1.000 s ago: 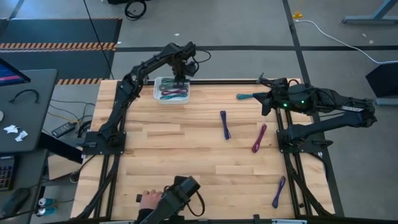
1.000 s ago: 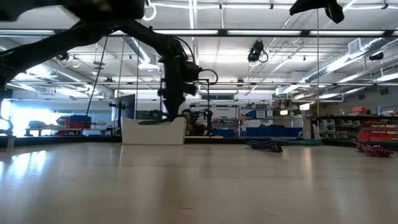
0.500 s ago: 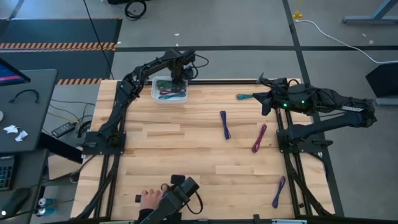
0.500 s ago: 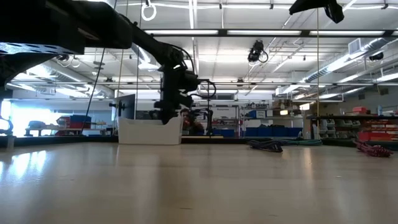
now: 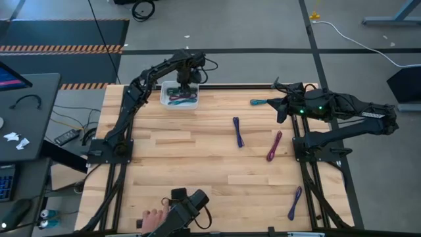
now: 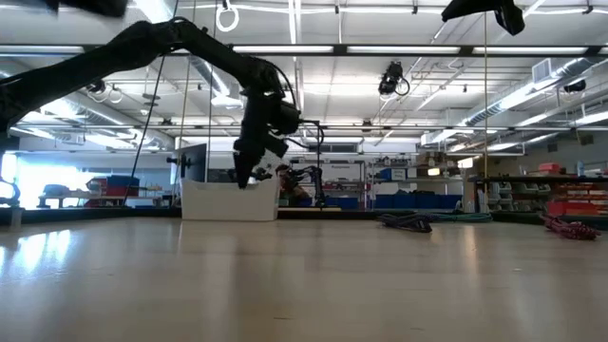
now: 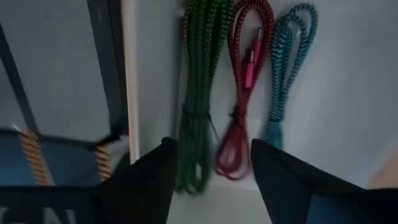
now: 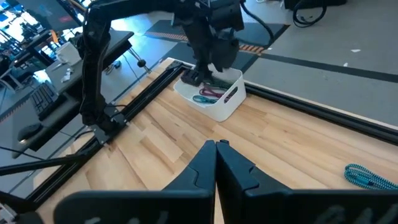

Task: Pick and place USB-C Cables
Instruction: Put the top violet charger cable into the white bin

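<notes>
While my left gripper (image 7: 211,177) hangs spread and empty over the white bin (image 5: 179,96) at the table's (image 5: 197,164) far edge, I see green (image 7: 200,93), red (image 7: 245,81) and teal (image 7: 287,74) cables lying inside. My right gripper (image 8: 216,147), fingers pressed together, waits near a loose teal cable (image 5: 258,102).

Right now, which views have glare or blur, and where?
Low view: ceiling lights reflect off the tabletop, near wood soft. Left wrist view: left pincer, open, blurred close up; the green, red and teal cables in the white bin slightly soft. High view: evenly lit, no glare. Right wrist view: right pincer, shut, blurred.
</notes>
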